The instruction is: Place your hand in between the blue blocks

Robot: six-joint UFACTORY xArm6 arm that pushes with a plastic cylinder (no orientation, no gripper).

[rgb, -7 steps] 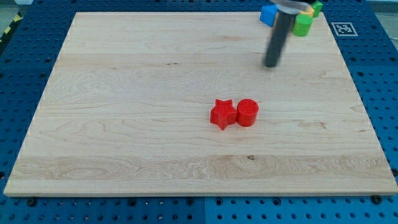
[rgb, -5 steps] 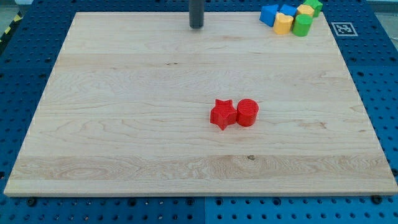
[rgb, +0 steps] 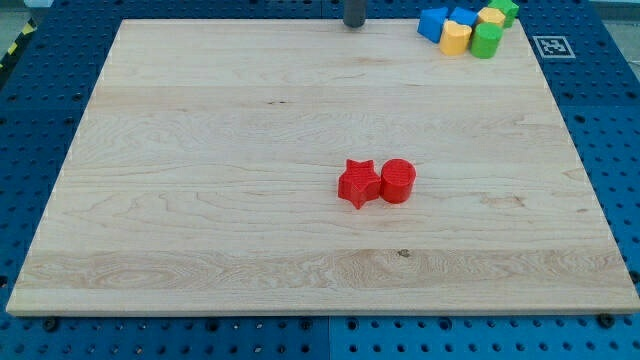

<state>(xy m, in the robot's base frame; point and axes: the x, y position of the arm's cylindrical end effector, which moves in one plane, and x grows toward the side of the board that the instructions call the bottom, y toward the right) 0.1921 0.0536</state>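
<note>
Standing at: my tip (rgb: 354, 25) was at the view's top edge of the wooden board (rgb: 200, 200), touching no block; being a bare rod, it had nothing to spread or pinch.
Nearest the view's bottom: a red star (rgb: 357, 183) and a red cylinder (rgb: 397, 181) sat touching each other, well below my tip and slightly to its right, off any likely route to the goal.
Task blocks: a blue block (rgb: 432, 22) lay to the right of my tip at about its level, and a second blue block (rgb: 462, 15) sat just beyond it; they looked close together, and whether they touched could not be told.
Packed beside them: a yellow block (rgb: 456, 38), another yellow block (rgb: 491, 17), a green cylinder (rgb: 487, 40) and a green block (rgb: 508, 10) crowded the same corner, farther right of my tip.
Judgement: the gap between the blues seemed tight, so reaching it would probably mean nudging neighbours aside.
</note>
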